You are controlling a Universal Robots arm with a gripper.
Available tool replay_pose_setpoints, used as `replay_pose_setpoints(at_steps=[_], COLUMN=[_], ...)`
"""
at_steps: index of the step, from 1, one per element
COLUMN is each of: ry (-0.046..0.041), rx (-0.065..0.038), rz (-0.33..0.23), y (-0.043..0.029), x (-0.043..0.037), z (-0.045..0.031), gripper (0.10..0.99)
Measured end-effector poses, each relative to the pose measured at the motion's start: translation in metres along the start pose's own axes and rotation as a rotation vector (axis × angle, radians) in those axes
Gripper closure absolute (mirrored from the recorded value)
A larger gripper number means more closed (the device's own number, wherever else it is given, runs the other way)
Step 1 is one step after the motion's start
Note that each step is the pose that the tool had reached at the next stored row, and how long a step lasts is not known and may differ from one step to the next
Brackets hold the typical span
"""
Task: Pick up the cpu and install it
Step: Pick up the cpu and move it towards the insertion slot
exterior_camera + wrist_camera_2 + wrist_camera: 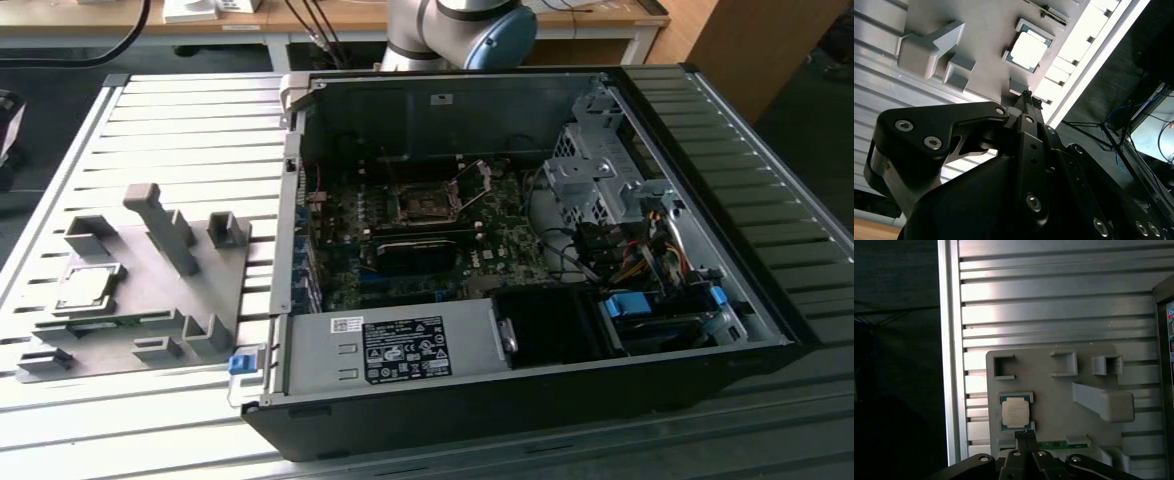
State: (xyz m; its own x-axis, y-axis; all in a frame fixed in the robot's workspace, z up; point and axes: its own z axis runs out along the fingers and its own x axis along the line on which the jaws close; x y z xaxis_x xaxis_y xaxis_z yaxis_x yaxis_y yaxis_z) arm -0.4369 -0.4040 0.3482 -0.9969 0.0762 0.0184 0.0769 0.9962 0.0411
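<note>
a big metal table (160, 110) with long ridges holds everything. on it lies a black computer case (534, 410) with its side open, so the green board (400, 265) inside shows, with a square socket (424, 205) in the middle. on the exterior view's left of the case sits a flat grey plate (200, 290) with blocks sticking up. in both wrist views the gripper (1024, 434) (1030, 96) hangs over this plate, its two thin fingers pressed together and holding nothing. the cpu (87, 288) (1015, 412) (1028, 50), small and shiny, lies flat in its own little frame on the plate, not touched by the fingers.
</note>
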Motion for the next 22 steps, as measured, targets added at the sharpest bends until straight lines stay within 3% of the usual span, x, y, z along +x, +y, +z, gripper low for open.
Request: replay_pose_setpoints(at_steps=[22], ry=[0.0007], rx=[0.0], rz=[0.0], y=[-0.0004], x=[-0.0001], z=[0.0079], gripper=[0.98])
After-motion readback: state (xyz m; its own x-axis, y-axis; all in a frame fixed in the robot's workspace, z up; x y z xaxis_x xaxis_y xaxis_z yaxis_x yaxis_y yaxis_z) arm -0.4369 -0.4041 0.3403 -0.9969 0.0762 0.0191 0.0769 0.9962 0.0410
